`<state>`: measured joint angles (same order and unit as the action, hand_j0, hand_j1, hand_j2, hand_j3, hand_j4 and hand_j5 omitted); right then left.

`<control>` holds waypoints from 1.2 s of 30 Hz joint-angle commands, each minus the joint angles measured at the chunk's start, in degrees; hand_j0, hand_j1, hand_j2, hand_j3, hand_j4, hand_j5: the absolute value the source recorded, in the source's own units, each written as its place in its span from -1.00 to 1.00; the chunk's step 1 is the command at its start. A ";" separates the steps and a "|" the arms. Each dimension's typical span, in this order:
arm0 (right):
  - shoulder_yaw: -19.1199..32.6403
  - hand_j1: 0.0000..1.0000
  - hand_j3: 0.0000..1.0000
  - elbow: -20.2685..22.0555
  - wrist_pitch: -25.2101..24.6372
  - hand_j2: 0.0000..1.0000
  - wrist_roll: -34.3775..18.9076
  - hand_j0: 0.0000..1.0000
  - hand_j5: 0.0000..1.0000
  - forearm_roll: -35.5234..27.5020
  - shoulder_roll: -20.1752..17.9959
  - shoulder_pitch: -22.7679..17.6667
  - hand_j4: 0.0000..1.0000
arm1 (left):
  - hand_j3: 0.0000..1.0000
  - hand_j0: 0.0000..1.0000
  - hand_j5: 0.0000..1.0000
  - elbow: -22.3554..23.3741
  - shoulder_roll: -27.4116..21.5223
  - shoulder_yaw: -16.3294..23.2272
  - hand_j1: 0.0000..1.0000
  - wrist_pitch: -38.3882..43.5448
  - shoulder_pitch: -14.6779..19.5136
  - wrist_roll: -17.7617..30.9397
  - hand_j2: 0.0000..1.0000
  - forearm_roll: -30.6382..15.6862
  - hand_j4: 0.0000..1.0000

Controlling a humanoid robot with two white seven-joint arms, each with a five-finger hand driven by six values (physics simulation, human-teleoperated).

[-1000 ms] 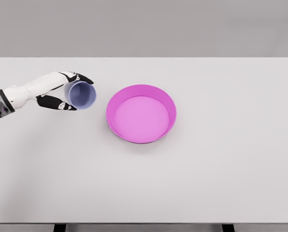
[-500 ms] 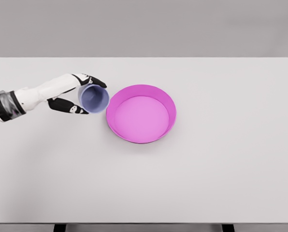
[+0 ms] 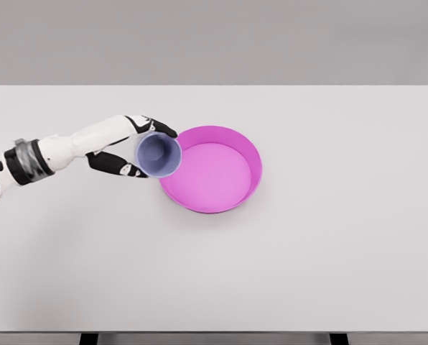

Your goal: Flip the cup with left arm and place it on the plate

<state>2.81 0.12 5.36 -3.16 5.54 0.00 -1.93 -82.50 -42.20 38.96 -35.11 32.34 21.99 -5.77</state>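
1. the left hand (image 3: 131, 147) sits left of the frame's centre, its white arm coming in from the left edge with a grey band at the wrist.
2. its fingers (image 3: 156, 128) are curled around the cup (image 3: 159, 155), dark fingertips showing above the cup and the thumb below it, so the hand is closed on the cup and holding it.
3. the cup is pale lavender-blue and is tipped so that its open mouth faces the camera; the inside and the round rim are in plain sight.
4. the cup overlaps the left rim of the plate (image 3: 251, 154) in the picture; whether it touches that rim cannot be told from this view.
5. the plate is a bright magenta, shallow dish with a raised wall, lying flat just right of the cup and a little left of the frame's centre.
6. the inside of the plate shows a lighter pink floor with nothing lying in it.
7. the desk (image 3: 329, 251) is a plain white surface filling most of the frame, with a grey wall band across the top.
8. two dark leg tops show at the bottom edge of the frame under the desk's front edge.
9. the right arm does not show anywhere in the picture.
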 commanded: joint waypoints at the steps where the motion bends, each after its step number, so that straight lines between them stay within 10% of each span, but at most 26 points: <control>1: 0.00 1.00 1.00 -0.03 0.00 1.00 -0.01 1.00 1.00 0.00 0.00 0.00 1.00 | 0.56 0.56 0.56 -0.64 0.80 0.41 0.56 0.11 0.00 -0.01 0.56 -0.64 0.56; 36: 0.00 1.00 1.00 -0.03 0.00 1.00 -0.01 1.00 1.00 0.08 0.00 0.00 1.00 | 0.55 0.55 0.55 -0.90 2.92 9.82 0.55 0.11 5.10 0.16 0.55 -0.64 0.55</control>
<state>2.81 0.09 5.36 -3.16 5.55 0.00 -1.93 -83.46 -39.30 48.39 -35.10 37.62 22.16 -6.01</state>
